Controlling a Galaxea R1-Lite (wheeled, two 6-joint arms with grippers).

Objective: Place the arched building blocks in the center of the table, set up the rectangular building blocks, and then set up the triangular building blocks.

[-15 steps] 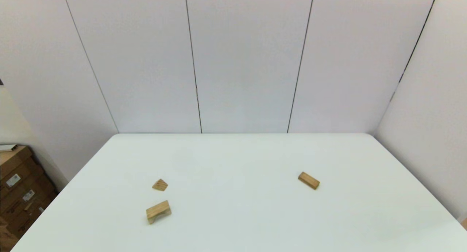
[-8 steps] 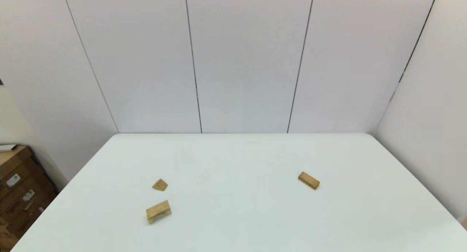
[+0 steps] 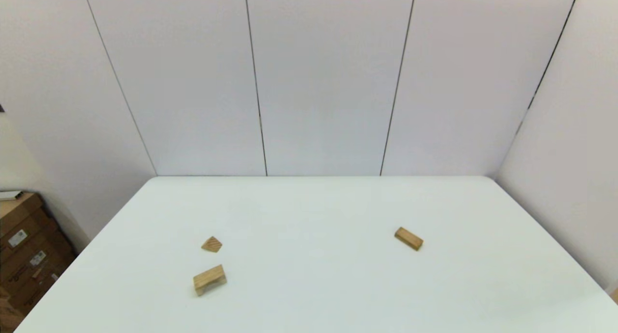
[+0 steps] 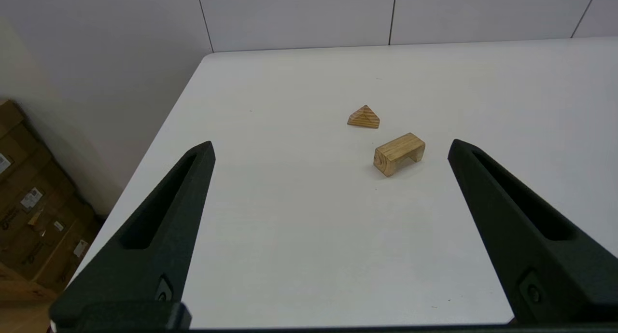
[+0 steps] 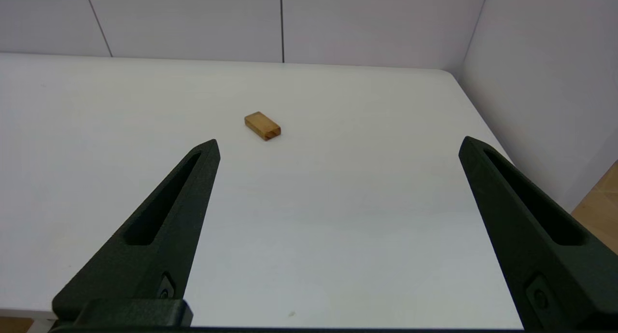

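Arched block (image 3: pixel 209 279) sits near front-left of table (image 3: pixel 318 294), about 8 o'clock from middle, notch down, long side slanted. Left gripper (image 4: pixel 329 152) nearer, wide apart, block at its 1 o'clock. Wedge (image 3: pixel 211 244) just behind. Flat block (image 3: pixel 408 238) far right, 2 o'clock; right gripper (image 5: pixel 338 147) wide apart, empty. White walls behind.

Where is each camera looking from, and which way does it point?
Head view: high on the robot, looking down at the table and all three blocks; no arm shows.
Left wrist view: behind the open left gripper, facing the arched block and triangular block.
Right wrist view: behind the open right gripper, facing the rectangular block.
Shared: head and left wrist views both show the arched block.
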